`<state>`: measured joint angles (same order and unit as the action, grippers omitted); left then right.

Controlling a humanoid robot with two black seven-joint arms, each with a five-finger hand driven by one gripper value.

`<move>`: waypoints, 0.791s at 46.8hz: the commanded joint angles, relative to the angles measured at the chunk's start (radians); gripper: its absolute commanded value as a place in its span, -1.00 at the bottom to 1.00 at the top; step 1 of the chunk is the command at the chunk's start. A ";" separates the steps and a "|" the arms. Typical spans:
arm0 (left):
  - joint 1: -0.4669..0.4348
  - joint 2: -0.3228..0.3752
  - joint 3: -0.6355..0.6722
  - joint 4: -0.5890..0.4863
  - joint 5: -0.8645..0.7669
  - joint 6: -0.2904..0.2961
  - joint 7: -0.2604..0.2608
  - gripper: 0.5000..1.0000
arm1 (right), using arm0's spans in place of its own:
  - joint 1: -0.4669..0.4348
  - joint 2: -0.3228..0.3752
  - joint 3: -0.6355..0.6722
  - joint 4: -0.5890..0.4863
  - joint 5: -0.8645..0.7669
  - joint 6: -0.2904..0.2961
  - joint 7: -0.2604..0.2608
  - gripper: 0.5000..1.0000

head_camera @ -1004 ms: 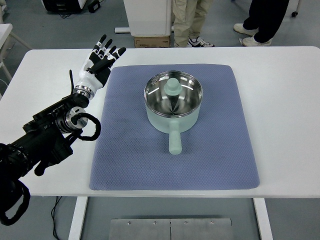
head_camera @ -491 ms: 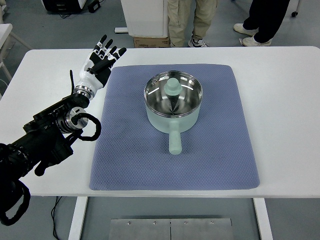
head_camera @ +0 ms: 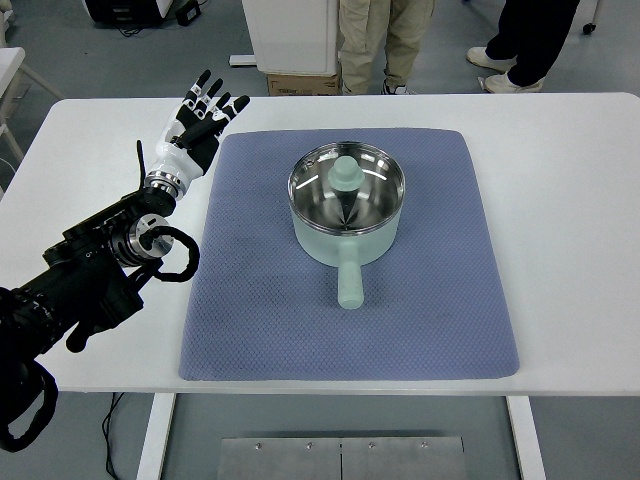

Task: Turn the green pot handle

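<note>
1. I see the green pot (head_camera: 346,212) upright on the blue mat (head_camera: 250,310), near its middle.
2. Its steel inside is shiny, with a pale green knob (head_camera: 346,174) showing in it.
3. Its handle (head_camera: 349,282) points toward the table's near edge.

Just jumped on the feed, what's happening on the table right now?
Nothing is being handled yet. The left hand hovers with fingers spread over the white table, just off the far-left corner of the blue mat, holding nothing. The green pot sits on the mat, its handle pointing toward the near edge, untouched. The right arm is out of view. People's legs show beyond the far edge.
</note>
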<state>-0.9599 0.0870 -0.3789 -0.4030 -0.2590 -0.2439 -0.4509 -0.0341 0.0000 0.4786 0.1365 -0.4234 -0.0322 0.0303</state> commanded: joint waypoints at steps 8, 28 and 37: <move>-0.016 0.076 0.009 -0.008 0.009 -0.043 0.000 1.00 | 0.000 0.000 0.000 0.000 0.000 0.000 0.000 1.00; -0.056 0.275 0.031 -0.174 0.032 -0.140 0.000 1.00 | -0.001 0.000 0.000 0.000 0.000 0.000 0.000 1.00; -0.077 0.315 0.022 -0.201 0.148 -0.135 -0.003 1.00 | 0.000 0.000 0.000 0.000 0.000 0.000 0.000 1.00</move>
<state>-1.0272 0.3902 -0.3534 -0.6032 -0.1494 -0.3820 -0.4521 -0.0346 0.0000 0.4786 0.1366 -0.4234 -0.0322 0.0308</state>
